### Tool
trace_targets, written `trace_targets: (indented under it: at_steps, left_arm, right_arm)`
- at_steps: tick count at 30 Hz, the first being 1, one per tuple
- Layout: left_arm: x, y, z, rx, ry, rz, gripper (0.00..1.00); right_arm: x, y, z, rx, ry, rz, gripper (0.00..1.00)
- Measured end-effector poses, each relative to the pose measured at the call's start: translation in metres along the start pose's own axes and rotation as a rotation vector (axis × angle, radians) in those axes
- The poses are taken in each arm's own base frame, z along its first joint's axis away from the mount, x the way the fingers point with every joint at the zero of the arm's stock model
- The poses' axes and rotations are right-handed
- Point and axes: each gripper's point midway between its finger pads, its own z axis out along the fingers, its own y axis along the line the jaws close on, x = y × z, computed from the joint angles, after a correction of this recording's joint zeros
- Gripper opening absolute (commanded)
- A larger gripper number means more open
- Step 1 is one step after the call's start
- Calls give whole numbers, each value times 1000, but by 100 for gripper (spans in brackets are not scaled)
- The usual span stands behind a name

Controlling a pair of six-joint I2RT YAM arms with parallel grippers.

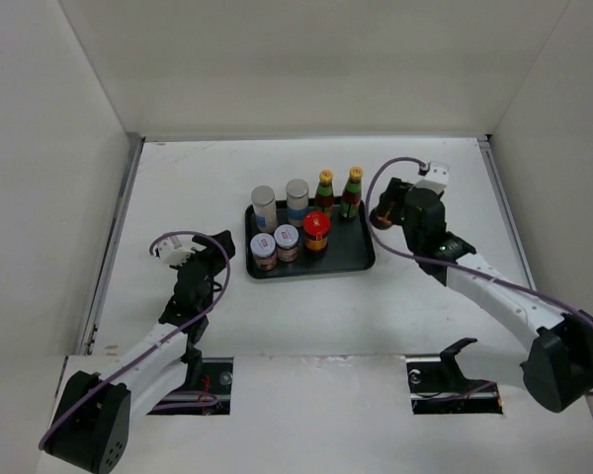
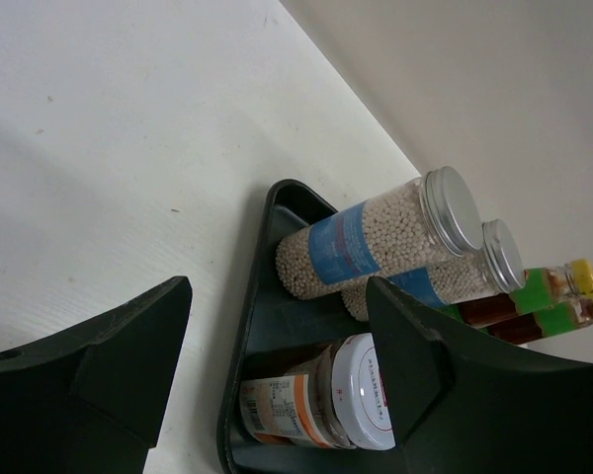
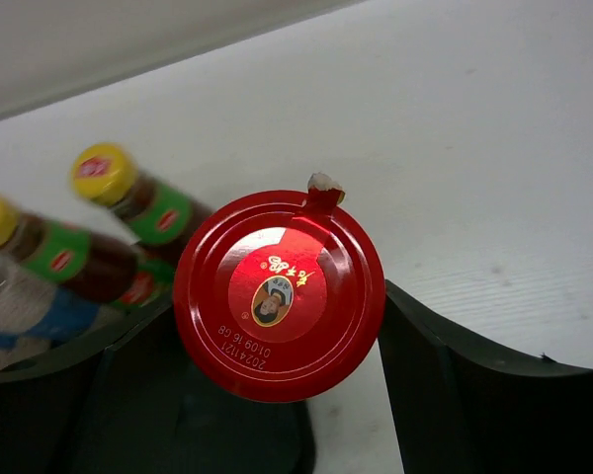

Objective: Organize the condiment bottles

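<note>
Right gripper point(image 1: 383, 213) clamps red-capped bottle point(image 3: 279, 294)
It holds the bottle just beside the black tray point(image 1: 361, 259), at its right edge; left gripper point(image 2: 277, 296) hangs half apart, empty, left of the tray.

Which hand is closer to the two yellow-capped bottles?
Right. The right hand sits just beside the yellow-capped bottles, at the tray's right edge; the left hand is beyond the tray's left edge.
</note>
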Motion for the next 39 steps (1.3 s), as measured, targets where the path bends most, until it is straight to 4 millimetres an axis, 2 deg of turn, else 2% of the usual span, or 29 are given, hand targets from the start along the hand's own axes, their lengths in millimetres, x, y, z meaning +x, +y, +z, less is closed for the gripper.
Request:
trace_targets:
  at_steps: [4,7,10,12,14,16,19,22,27,30,35,38,39]
  left_arm:
    - [0,0,0,0,0,4,73]
    - [0,0,0,1,-1,8,78]
    - [-1,-1,0,3,-3,10,88]
    - [-2,-1,0,5,-4,12,100]
    - [-2,-1,0,5,-4,12,100]
    - [-1,0,-1,2,-2,14,100]
    - [0,3,-1,-7,5,19,100]
    - [-3,1,-4,-4,0,6,100]
    - [-19,-13,-11,29,-29,-46,100]
    - [-28,-29,-16,67,-30,-79,100]
    - [-35,-48,-28,119,-4,-126,100]
    - [-36,-59,-34,136,34,-125,100]
    - [-37,-63,-35,139,45,-122,100]
  right_arm:
    - [28,49,-16,-130,51,-50,54]
    - [59,71,-17,-179,111,-101,54]
    - [88,77,-11,-178,166,-146,55]
    - [102,75,-5,-165,190,-173,56]
    - [108,74,-1,-153,190,-192,59]
    - [107,75,1,-148,174,-200,68]
    - [109,78,4,-144,156,-207,88]
    - [103,87,2,-155,122,-191,100]
    - [87,97,-13,-174,77,-178,100]
    - [62,102,-31,-200,36,-146,100]
    - [9,103,-59,-224,-58,-41,100]
    - [-1,98,-66,-213,-68,-3,100]
    - [0,96,-67,-209,-62,0,95]
